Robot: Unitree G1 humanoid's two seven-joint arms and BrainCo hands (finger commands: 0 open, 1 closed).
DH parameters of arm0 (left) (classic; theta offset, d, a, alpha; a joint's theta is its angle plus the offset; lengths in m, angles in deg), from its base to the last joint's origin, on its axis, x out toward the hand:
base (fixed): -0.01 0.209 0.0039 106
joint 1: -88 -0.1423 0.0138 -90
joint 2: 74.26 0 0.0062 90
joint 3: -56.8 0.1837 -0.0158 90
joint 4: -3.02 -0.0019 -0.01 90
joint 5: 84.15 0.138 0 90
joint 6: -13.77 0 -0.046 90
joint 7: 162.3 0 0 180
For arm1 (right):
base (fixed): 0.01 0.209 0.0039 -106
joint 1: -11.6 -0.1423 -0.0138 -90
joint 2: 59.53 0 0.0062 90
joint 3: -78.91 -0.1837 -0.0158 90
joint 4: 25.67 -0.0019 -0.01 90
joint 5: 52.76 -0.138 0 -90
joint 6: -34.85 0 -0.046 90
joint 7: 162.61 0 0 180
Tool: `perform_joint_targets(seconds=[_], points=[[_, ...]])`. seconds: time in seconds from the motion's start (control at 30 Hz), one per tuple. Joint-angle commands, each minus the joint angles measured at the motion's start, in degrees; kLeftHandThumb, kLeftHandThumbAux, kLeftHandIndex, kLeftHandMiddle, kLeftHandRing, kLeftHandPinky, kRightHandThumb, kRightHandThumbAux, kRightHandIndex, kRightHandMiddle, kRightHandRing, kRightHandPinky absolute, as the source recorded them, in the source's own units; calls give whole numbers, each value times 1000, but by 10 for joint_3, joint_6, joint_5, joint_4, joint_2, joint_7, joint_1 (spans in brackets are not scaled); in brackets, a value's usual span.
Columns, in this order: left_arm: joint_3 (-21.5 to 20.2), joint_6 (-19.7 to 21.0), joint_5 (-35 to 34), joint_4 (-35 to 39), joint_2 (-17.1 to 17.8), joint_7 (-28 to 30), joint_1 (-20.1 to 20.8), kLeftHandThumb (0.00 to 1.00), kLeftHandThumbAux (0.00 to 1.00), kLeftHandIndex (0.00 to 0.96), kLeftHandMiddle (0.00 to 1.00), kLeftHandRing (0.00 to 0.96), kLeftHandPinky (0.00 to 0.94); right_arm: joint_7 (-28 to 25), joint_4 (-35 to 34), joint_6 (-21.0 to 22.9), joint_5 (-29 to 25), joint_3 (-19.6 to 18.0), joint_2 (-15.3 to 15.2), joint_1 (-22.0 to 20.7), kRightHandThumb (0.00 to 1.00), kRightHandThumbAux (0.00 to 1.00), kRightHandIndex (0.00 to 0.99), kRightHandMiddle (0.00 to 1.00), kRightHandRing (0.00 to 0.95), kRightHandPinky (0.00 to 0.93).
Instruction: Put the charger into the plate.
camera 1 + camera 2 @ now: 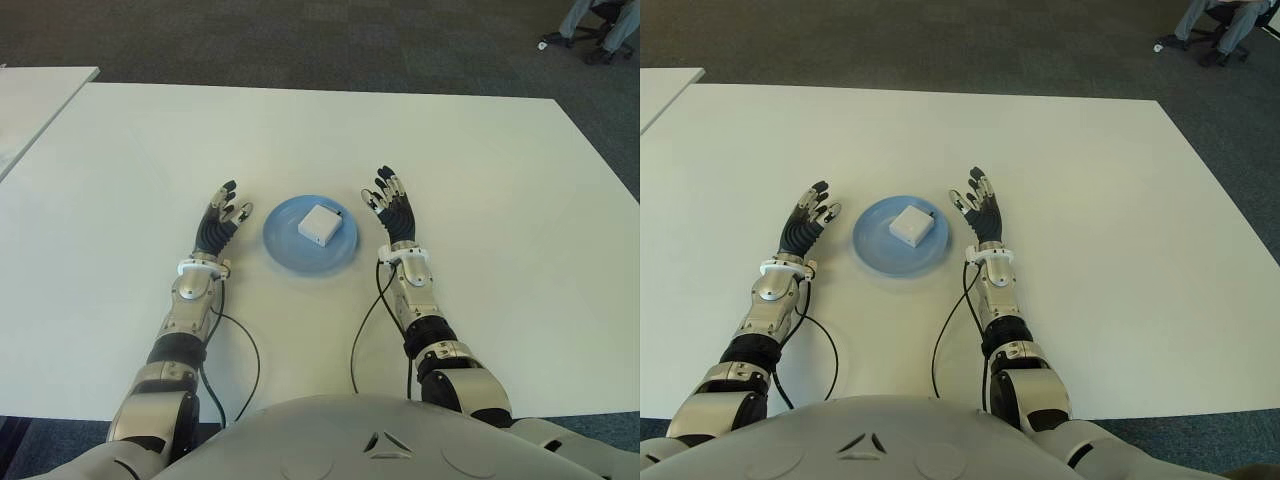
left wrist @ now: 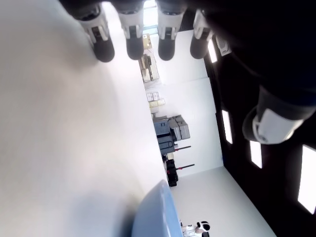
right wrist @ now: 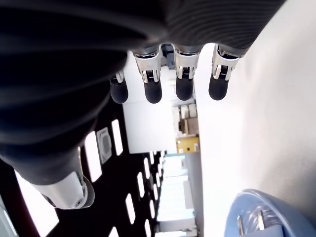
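Observation:
A small white charger (image 1: 320, 223) lies inside the round blue plate (image 1: 285, 247) in the middle of the white table. My left hand (image 1: 222, 218) shows just left of the plate, fingers stretched out and holding nothing. On the plate's right side my right hand (image 1: 391, 205) is spread the same way, also empty. In the right wrist view the charger (image 3: 266, 224) with its metal prongs sits in the plate (image 3: 237, 212), apart from the straight fingers (image 3: 184, 86). The left wrist view catches only the plate's rim (image 2: 153, 212) beyond the extended fingers (image 2: 134, 42).
The white table (image 1: 480, 180) stretches wide on all sides of the plate. A second white table's corner (image 1: 40, 95) shows at the far left. Dark carpet lies beyond, with an office chair base (image 1: 590, 45) and a person's legs at the far right.

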Motion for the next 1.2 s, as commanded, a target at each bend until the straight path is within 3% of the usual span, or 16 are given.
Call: perform_joint_targets(seconds=[0.03, 0.6, 1.2], points=[[13, 25, 16, 6, 5, -10, -19, 0, 463, 0, 0, 0, 0, -11, 19, 34, -8, -1, 6, -5, 0, 650, 43, 84, 43, 33], [15, 38, -14, 32, -4, 5, -31, 0, 486, 0, 0, 0, 0, -31, 36, 75, -1, 0, -2, -6, 0, 645, 37, 83, 53, 60], [8, 22, -37, 33, -16, -3, -33, 0, 503, 0, 17, 0, 0, -18, 46, 107, 18, 12, -13, -7, 0, 643, 24, 71, 42, 29]])
